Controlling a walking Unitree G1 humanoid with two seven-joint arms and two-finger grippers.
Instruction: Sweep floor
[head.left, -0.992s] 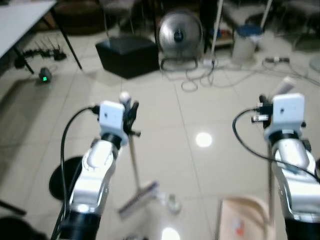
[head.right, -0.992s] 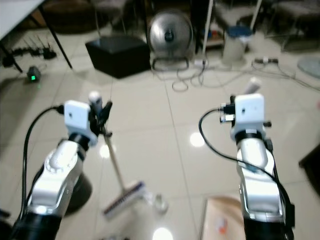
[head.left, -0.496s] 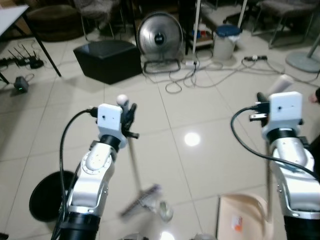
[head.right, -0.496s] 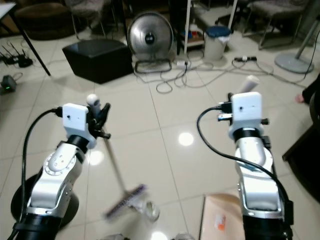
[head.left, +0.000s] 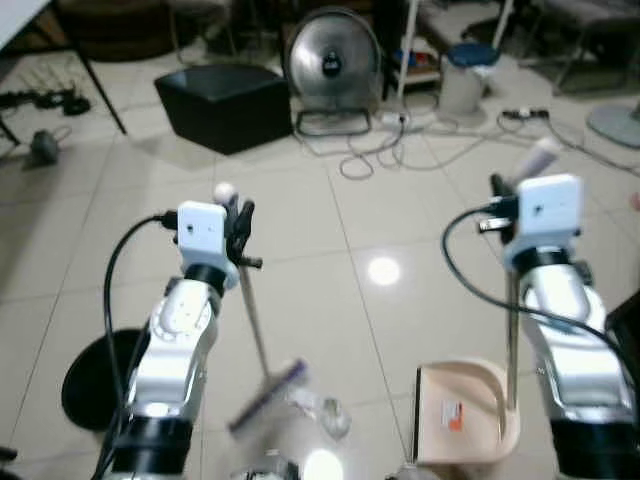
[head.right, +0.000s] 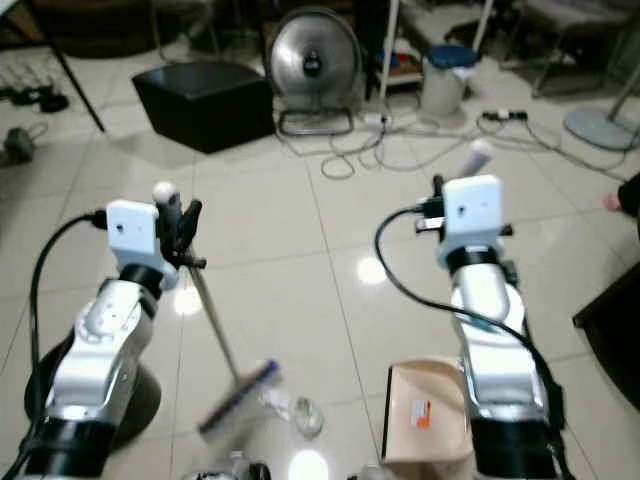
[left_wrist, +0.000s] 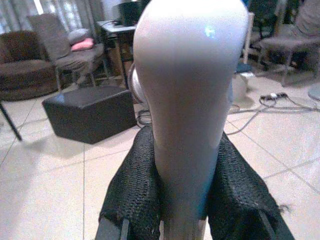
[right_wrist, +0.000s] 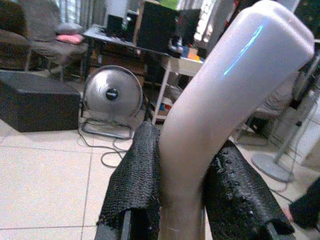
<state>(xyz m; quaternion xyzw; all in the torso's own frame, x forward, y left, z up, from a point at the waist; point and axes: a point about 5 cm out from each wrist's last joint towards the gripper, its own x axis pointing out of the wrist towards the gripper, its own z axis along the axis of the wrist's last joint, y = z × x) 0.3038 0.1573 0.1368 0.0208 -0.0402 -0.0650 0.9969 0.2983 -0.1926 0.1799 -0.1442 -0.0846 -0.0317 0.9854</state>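
The left gripper (left_wrist: 182, 220) clamps one broom (head.left: 250, 322); the right gripper (right_wrist: 182, 210) clamps one dustpan (head.left: 462, 412); one fan (head.left: 333, 62) stands behind.

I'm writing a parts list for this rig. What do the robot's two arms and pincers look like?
Both arms are glossy silver shells with black joints near the base. Each wrist carries a white boxy camera housing, with a black cable looping from it back down the arm. The left pincer and right pincer each have two long black fingers, whose inner pads look coarse and woven.
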